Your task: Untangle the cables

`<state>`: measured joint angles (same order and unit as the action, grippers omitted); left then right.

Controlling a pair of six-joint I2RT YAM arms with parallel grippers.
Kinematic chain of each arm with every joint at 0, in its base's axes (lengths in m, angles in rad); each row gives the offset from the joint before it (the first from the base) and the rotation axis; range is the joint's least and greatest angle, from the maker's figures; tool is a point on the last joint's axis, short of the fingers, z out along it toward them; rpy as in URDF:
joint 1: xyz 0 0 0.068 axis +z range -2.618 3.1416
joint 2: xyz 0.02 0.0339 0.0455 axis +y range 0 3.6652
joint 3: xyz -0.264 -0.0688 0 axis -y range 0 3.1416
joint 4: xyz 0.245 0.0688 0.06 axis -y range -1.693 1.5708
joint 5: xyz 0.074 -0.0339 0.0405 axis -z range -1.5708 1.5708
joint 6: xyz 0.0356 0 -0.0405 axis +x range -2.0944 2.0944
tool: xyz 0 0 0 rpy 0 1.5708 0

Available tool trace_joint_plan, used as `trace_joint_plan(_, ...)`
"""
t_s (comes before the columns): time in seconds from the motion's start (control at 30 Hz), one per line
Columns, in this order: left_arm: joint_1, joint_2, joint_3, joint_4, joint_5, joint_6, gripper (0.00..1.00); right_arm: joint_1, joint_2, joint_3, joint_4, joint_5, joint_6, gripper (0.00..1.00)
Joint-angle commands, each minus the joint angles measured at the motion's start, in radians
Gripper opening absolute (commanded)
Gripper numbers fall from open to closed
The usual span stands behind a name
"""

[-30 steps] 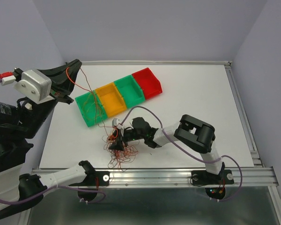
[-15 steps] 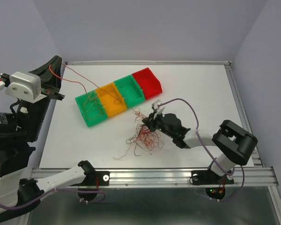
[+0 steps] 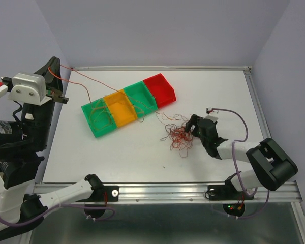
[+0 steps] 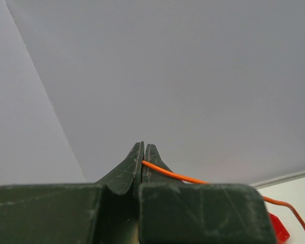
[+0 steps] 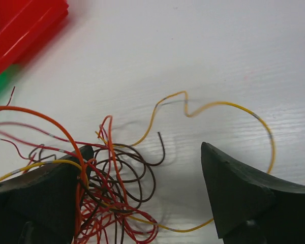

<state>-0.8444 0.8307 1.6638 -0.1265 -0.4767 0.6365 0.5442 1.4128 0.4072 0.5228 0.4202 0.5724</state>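
Cables [image 3: 179, 136] tangle by spread right fingers [image 5: 239, 198]; left fingers [image 4: 127, 170] pinch orange strand [image 4: 173, 175].

A white table [image 3: 218, 96] fills the middle of the overhead view; plain pale lilac-grey walls close it in, the back wall [image 3: 162, 30] at 12 o'clock, the left wall [image 3: 15, 46] at 9, the right wall [image 3: 295, 76] at 3; a ribbed aluminium rail [image 3: 168, 190] runs along the table's 6 o'clock edge, a thinner metal strip [image 3: 262, 122] along 3 o'clock; below the rail lies a dull grey surface [image 3: 157, 226]; the light is soft and even, the shadows faint.
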Motion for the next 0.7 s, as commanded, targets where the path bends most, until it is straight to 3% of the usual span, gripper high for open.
trace_joint_plan(0.0,0.001,-0.016,0.004,0.073,0.027,0.003,0.00,-0.015,-0.063,-0.024,-0.046,0.091,0.058,0.99)
trace_joint_plan(0.1,-0.001,-0.010,-0.003,0.053,0.068,-0.017,0.00,-0.013,-0.123,-0.028,-0.047,0.049,0.002,1.00)
trace_joint_plan(0.23,-0.001,-0.015,-0.054,0.044,0.217,-0.061,0.00,-0.013,-0.241,-0.071,0.083,-0.197,-0.137,1.00)
trace_joint_plan(0.37,-0.001,0.016,-0.076,0.042,0.254,-0.090,0.00,-0.013,-0.319,-0.071,0.167,-0.414,-0.215,0.94)
trace_joint_plan(0.5,0.001,0.036,-0.102,0.074,0.242,-0.086,0.00,-0.010,-0.287,-0.021,0.193,-0.575,-0.305,0.98)
trace_joint_plan(0.67,-0.001,0.024,-0.101,0.077,0.221,-0.081,0.00,0.009,-0.166,0.007,0.336,-0.931,-0.419,1.00)
